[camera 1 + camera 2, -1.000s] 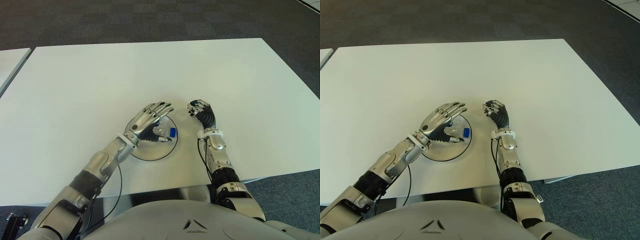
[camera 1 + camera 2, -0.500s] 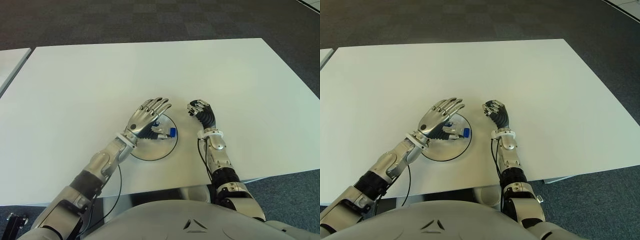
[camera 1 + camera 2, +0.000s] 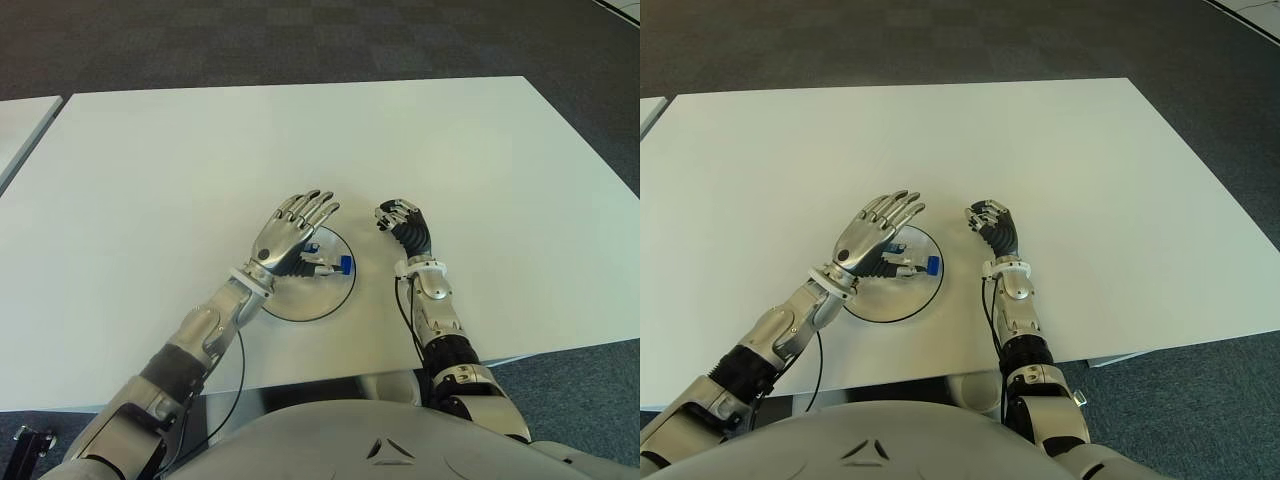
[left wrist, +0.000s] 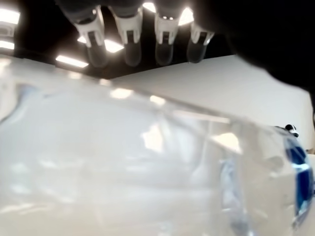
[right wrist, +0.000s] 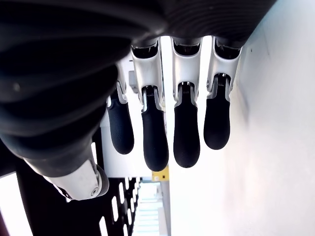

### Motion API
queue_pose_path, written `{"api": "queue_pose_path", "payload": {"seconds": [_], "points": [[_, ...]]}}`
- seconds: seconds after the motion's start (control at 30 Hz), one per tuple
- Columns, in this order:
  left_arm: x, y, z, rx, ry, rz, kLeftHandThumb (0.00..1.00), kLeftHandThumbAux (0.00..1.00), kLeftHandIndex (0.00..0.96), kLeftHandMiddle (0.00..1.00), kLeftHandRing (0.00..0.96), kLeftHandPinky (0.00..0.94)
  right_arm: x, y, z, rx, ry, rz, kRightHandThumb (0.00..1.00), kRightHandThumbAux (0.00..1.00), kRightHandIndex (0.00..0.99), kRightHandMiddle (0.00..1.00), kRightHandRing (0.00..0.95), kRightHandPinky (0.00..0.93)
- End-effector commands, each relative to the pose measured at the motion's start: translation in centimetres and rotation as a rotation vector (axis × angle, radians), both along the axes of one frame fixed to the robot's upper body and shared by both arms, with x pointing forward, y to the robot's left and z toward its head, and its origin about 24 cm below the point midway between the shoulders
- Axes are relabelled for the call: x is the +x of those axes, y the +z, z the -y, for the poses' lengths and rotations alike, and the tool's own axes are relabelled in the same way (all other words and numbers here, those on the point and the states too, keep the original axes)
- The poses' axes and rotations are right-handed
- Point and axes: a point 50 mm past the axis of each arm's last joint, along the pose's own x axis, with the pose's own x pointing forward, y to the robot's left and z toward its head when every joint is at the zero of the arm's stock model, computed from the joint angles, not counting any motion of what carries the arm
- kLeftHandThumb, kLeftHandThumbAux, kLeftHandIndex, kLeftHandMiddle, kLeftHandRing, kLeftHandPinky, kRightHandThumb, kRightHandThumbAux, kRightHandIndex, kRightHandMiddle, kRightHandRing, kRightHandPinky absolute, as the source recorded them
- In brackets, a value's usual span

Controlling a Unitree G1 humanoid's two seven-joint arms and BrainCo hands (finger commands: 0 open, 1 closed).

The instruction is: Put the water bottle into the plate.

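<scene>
The clear water bottle (image 3: 322,262) with a blue cap (image 3: 343,265) lies on its side in the round plate (image 3: 300,312) near the table's front edge. My left hand (image 3: 298,222) hovers over the plate's left part, fingers spread and straight, holding nothing. In the left wrist view the bottle (image 4: 147,167) fills the picture close beneath the palm, and the extended fingertips (image 4: 129,46) stand apart from it. My right hand (image 3: 398,216) shows just right of the plate on the table, its fingers (image 5: 187,132) curled with nothing in them.
The white table (image 3: 300,140) stretches wide behind and to both sides of the plate. A second white table's corner (image 3: 20,125) shows at the far left. Dark carpet (image 3: 300,40) lies beyond.
My left hand has risen slightly, fingers still spread. The bottle stays lying in the plate. The right hand has not moved.
</scene>
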Motion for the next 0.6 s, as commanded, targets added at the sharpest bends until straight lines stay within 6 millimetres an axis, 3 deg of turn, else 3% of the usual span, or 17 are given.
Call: {"api": "queue_pose_path", "payload": {"seconds": [0.03, 0.33, 0.6], "points": [[-0.2, 0.0, -1.1, -0.140, 0.055, 0.004, 0.040, 0.343, 0.000, 0.000, 0.000, 0.000, -0.3, -0.6, -0.1, 0.005, -0.004, -0.042, 0.707, 0.730, 0.428, 0.553, 0.563, 0.561], [0.3, 0.4, -3.1, -0.333, 0.133, 0.058, 0.002, 0.372, 0.000, 0.000, 0.000, 0.000, -0.3, -0.5, -0.2, 0.013, 0.003, -0.031, 0.707, 0.730, 0.429, 0.552, 0.564, 0.571], [1.6, -0.3, -6.6, -0.517, 0.212, 0.000, 0.000, 0.378, 0.000, 0.000, 0.000, 0.000, -0.4, -0.6, -0.3, 0.011, 0.001, -0.029, 0.706, 0.730, 0.429, 0.555, 0.570, 0.578]]}}
